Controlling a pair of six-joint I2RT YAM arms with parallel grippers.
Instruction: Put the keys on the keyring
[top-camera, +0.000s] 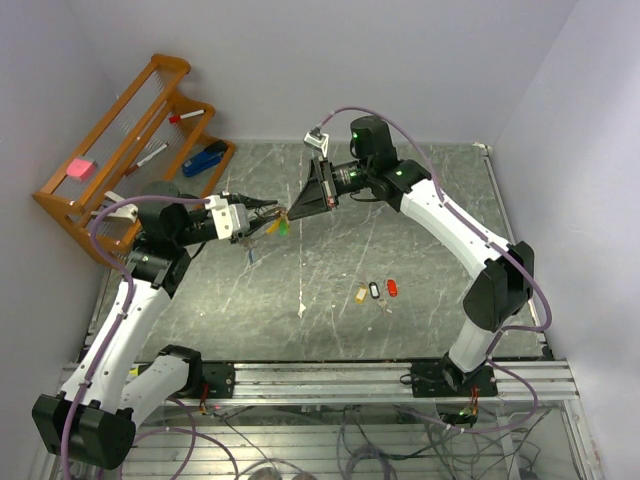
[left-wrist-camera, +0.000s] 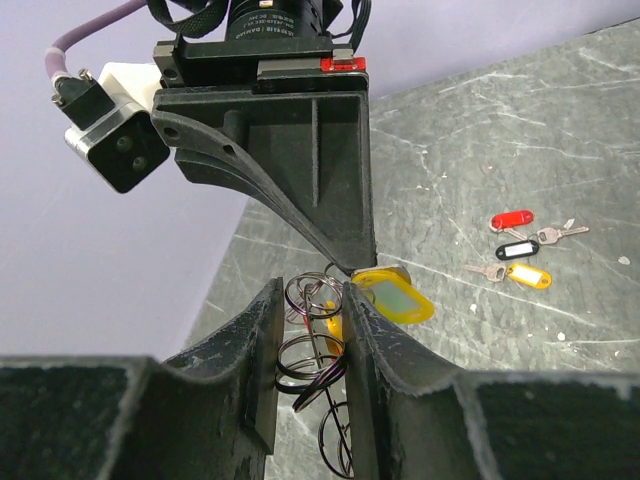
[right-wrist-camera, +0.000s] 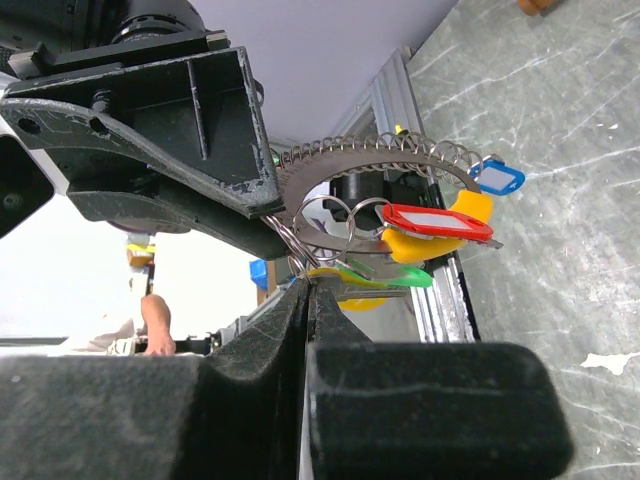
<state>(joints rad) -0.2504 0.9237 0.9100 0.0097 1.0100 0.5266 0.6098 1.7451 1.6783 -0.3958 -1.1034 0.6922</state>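
Top external view is showing both arms meeting in the air above the table (top-camera: 250, 310), the keyring (left-wrist-camera: 310, 345) hanging between them. The left end effector (left-wrist-camera: 310, 290) is gripping the keyring, its jaws standing partly apart with the stacked wire loops clamped between them. The right end effector (right-wrist-camera: 305, 287) is pressing its jaws fully together, its tip touching the top of the keyring just beside the yellow tag (left-wrist-camera: 395, 300); whether it is pinching a wire cannot be told. Red (right-wrist-camera: 435, 222), green (right-wrist-camera: 392, 276) and blue (right-wrist-camera: 497, 178) tags are dangling from the keyring. Three loose keys (top-camera: 375, 289) are lying flat on the table, well apart from the keyring, to its right and nearer the arm bases.
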